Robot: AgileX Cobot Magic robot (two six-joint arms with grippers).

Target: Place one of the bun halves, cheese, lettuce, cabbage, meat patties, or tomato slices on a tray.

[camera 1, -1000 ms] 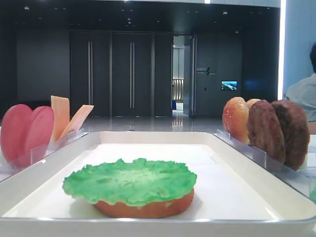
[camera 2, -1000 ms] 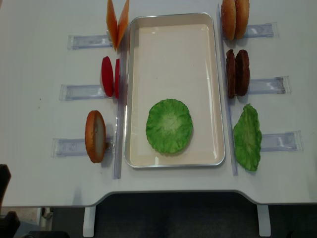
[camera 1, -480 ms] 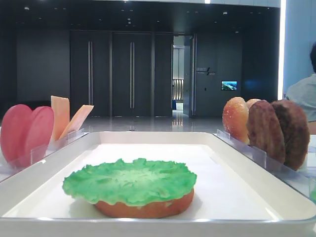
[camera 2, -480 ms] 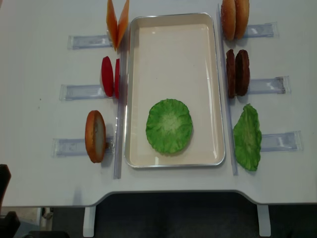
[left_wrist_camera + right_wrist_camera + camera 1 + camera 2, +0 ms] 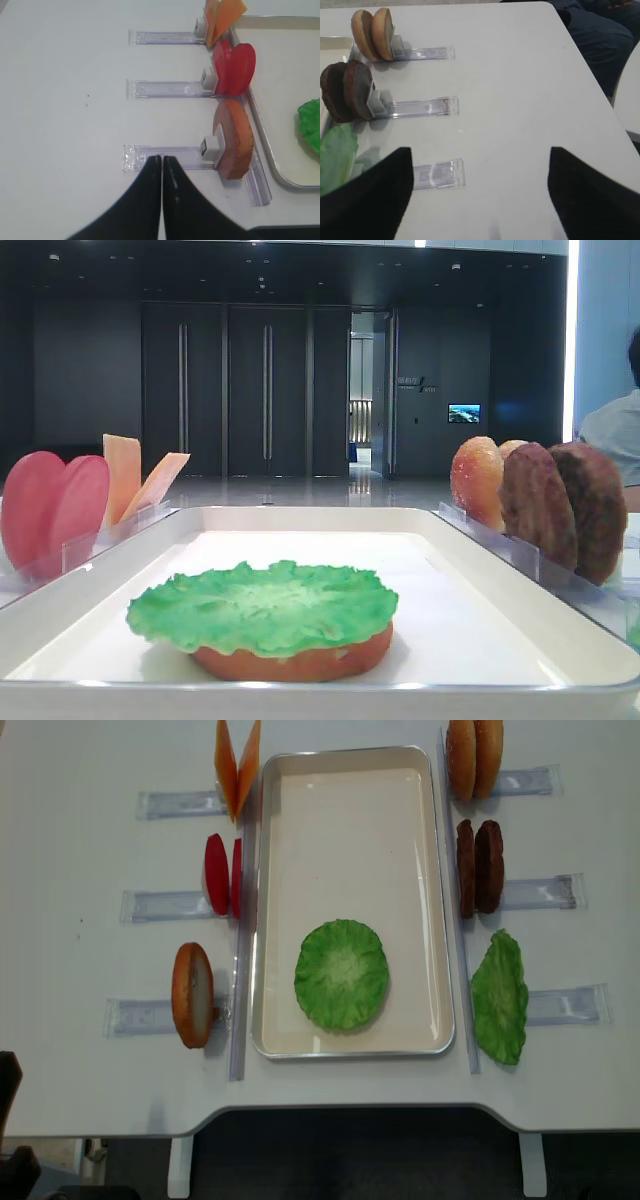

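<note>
We are holding our right gripper (image 5: 475, 195) wide open and empty above the table (image 5: 80, 970), near the clear holders (image 5: 422, 107). Our left gripper (image 5: 162, 167) is hanging with its jaws pressed together, gripping nothing. One lettuce (image 5: 341, 974) is lying on a bun half (image 5: 300, 662) in the tray (image 5: 345, 760).

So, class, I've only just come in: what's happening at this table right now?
A two-armed robot is building a burger on the tray. A lettuce leaf already lies on a bun half there. Neither arm holds anything: the right gripper is open above the table, the left gripper shut near the lone bun half. Cheese, tomato slices and meat patties wait in their holders.
</note>
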